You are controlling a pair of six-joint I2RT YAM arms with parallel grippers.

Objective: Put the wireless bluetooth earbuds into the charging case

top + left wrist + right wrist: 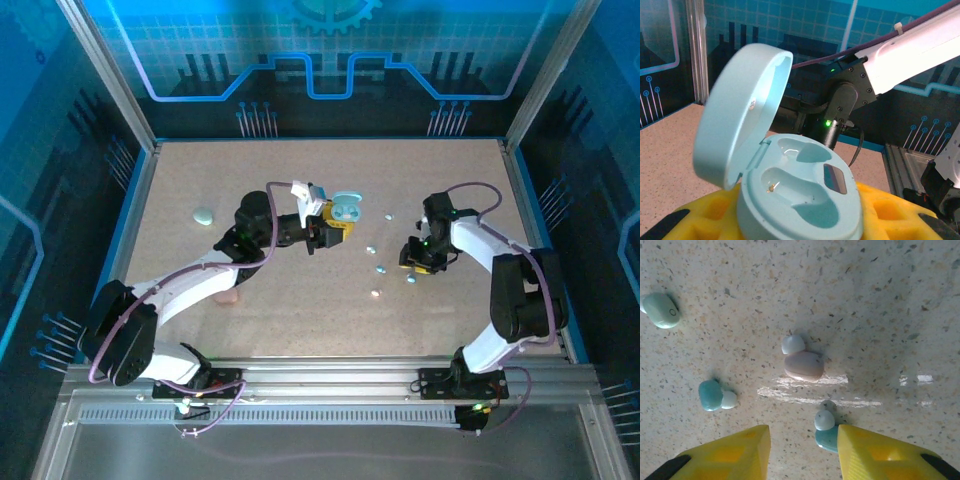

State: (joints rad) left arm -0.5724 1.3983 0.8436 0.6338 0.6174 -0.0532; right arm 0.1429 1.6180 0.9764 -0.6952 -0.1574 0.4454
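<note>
My left gripper (333,224) is shut on the base of a pale blue charging case (805,200), holding it above the table. The case's lid (740,110) stands open and both wells are empty. Yellow finger pads (890,212) show on either side of the base. My right gripper (802,447) hangs open just above the table, pointing down. A teal earbud with a white tip (825,427) lies against the inner edge of its right finger (880,455). A pink earbud (803,365), another teal one (712,395) and a mint one (661,311) lie further off.
Several earbuds (381,267) are scattered on the speckled table between the two grippers. A closed pale green oval case (204,215) lies at the left. A pinkish case (229,296) shows partly under the left arm. Metal frame posts border the table (300,330).
</note>
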